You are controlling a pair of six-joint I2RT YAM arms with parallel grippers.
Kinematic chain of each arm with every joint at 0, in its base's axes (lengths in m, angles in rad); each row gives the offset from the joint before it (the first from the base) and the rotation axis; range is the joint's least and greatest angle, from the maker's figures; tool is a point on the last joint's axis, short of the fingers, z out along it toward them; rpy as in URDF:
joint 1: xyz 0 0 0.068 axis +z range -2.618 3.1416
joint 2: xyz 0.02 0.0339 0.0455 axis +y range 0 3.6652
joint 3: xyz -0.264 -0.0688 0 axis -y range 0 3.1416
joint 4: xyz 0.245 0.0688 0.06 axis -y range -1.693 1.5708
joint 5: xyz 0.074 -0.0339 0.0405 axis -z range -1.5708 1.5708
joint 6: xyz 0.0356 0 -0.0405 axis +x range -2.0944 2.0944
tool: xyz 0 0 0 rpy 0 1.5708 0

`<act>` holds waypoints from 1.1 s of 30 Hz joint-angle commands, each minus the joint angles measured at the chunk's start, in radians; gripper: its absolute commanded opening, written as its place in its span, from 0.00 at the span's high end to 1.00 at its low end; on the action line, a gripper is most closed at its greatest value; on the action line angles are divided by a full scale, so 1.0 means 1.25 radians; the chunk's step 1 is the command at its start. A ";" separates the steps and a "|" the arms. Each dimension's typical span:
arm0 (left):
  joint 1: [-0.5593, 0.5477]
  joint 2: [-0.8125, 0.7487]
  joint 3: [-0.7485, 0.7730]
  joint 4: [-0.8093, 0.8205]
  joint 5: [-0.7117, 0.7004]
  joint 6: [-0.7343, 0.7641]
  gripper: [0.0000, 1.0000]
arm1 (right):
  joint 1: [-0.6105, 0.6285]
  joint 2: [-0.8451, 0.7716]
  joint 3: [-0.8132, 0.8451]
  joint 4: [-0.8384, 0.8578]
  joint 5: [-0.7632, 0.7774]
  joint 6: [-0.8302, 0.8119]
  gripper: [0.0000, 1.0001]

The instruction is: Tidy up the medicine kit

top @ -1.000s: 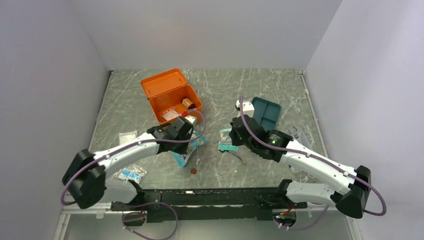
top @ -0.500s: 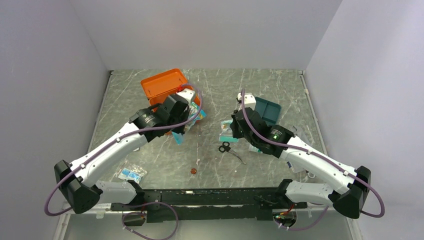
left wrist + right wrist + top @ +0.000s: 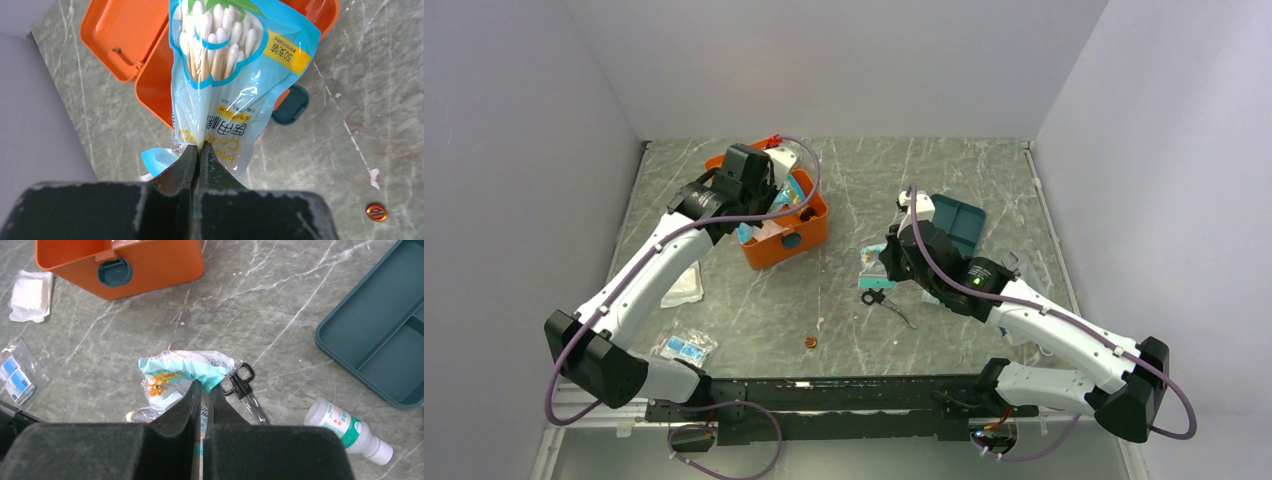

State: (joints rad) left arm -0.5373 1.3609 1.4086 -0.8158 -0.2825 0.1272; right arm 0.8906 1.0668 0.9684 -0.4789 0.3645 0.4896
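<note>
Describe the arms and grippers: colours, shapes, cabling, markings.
The left arm and right arm have white links and black joints, and a purple cable runs along each. A green light glows on the right arm's black housing. The left gripper and right gripper have matte black, wedge-shaped fingers. No markings legible.

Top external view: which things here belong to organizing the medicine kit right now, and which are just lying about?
In the job: medicine kit, open; cotton swab pack, pinched by the left gripper over it; teal-and-white packet, pinched by the right gripper.

Lying about: scissors, teal divided tray, spray bottle, gauze pad, bag of blue packets, small red disc.
</note>
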 commanded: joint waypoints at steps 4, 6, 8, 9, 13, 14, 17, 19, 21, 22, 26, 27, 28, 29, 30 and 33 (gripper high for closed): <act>0.085 0.080 0.046 0.081 0.123 0.173 1.00 | -0.004 -0.043 -0.031 0.041 -0.020 0.013 1.00; 0.100 0.108 0.044 0.100 0.134 0.175 1.00 | -0.004 -0.047 -0.036 0.040 -0.023 0.017 1.00; 0.108 0.138 0.041 0.119 0.151 0.177 1.00 | -0.004 -0.049 -0.039 0.040 -0.026 0.018 1.00; 0.109 0.151 0.039 0.129 0.159 0.179 1.00 | -0.004 -0.050 -0.041 0.040 -0.029 0.018 1.00; 0.112 0.197 0.015 0.186 0.192 0.196 1.00 | -0.005 -0.053 -0.041 0.031 -0.035 0.019 1.00; 0.112 0.209 0.011 0.192 0.202 0.198 1.00 | -0.004 -0.056 -0.041 0.028 -0.035 0.019 1.00; 0.113 0.235 -0.002 0.211 0.211 0.201 1.00 | -0.004 -0.065 -0.046 0.022 -0.033 0.020 1.00; 0.113 0.252 -0.003 0.215 0.202 0.203 1.00 | -0.005 -0.066 -0.049 0.021 -0.036 0.020 1.00; 0.113 0.272 0.007 0.202 0.194 0.200 1.00 | -0.005 -0.061 -0.049 0.022 -0.042 0.021 1.00; 0.113 0.284 0.012 0.195 0.184 0.197 1.00 | -0.005 -0.059 -0.048 0.022 -0.043 0.021 1.00; 0.116 0.319 0.021 0.169 0.165 0.183 0.93 | -0.005 -0.046 -0.037 0.033 -0.048 0.015 1.00; 0.116 0.321 0.019 0.165 0.175 0.181 0.89 | -0.006 -0.040 -0.027 0.033 -0.048 0.011 1.00; 0.116 0.318 0.014 0.167 0.183 0.178 0.86 | -0.006 -0.033 -0.018 0.031 -0.047 0.007 1.00; 0.116 0.313 0.006 0.169 0.190 0.172 0.82 | -0.006 -0.027 -0.010 0.029 -0.044 0.003 1.00; 0.116 0.306 0.001 0.169 0.196 0.166 0.79 | -0.006 -0.022 -0.001 0.030 -0.040 -0.003 1.00; 0.116 0.265 -0.020 0.174 0.218 0.145 0.70 | -0.007 -0.006 0.028 0.031 -0.032 -0.020 1.00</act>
State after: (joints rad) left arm -0.3958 1.7725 1.4040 -0.6128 -0.0563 0.3447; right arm 0.8860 1.0428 0.9237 -0.4767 0.3119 0.4976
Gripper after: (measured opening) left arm 0.257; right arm 0.034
